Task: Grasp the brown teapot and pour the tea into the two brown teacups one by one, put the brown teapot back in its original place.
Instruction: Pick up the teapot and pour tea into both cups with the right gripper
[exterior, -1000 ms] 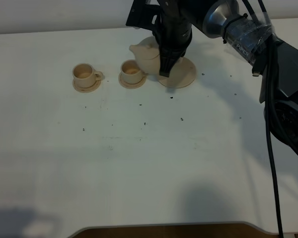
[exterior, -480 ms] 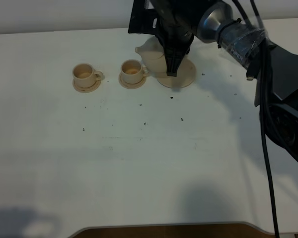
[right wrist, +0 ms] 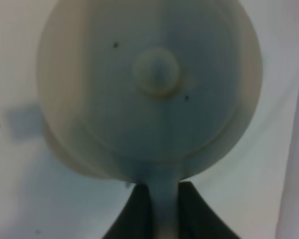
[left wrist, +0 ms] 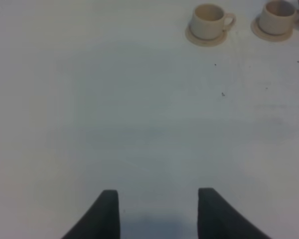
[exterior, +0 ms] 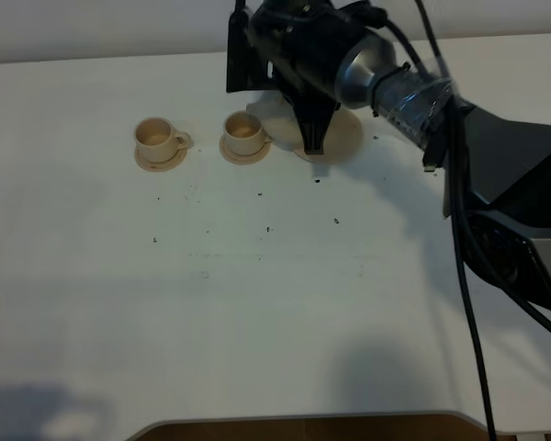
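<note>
The right hand (right wrist: 164, 204) is pinched shut on the thin handle of the teapot (right wrist: 154, 99). The pot is at the far side of the table (exterior: 257, 303), over the big saucer (exterior: 347, 136), and I cannot tell if it sits on it. One cup (exterior: 245, 131) stands on its little saucer just beside the pot, the other cup (exterior: 156, 138) is a bit further along, and the left hand (left wrist: 159, 209) is wide open, holds nothing and hangs above the table.

White table (exterior: 257, 303), right hand (exterior: 314, 140) at teapot (exterior: 270, 117) by wide saucer (exterior: 347, 134), two teacups (exterior: 244, 130) just left
</note>
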Motion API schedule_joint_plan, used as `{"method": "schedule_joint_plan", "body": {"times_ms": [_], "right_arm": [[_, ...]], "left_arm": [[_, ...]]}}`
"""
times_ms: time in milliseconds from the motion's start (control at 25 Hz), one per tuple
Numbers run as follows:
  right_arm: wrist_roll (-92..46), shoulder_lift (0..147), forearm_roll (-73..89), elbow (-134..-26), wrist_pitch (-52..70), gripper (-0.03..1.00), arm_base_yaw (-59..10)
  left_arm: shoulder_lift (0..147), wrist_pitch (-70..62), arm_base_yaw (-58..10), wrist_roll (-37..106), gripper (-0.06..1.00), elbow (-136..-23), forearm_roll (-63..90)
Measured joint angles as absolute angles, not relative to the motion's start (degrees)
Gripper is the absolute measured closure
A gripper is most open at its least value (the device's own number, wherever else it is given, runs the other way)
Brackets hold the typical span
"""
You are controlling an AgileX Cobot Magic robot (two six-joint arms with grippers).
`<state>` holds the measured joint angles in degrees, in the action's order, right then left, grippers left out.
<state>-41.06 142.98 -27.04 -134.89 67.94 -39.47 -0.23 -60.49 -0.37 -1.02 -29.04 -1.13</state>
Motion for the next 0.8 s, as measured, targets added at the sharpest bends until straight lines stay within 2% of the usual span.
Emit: {"method": "schedule_joint_plan", "body": {"times_ms": [800], "right_arm": [[-44.1, 143.4, -33.7, -134.9, 67.0, 0.84, -41.4]], "left_arm": [[-0.2, -60.5, -0.4, -1.0, 0.58, -29.0, -1.1]]}}
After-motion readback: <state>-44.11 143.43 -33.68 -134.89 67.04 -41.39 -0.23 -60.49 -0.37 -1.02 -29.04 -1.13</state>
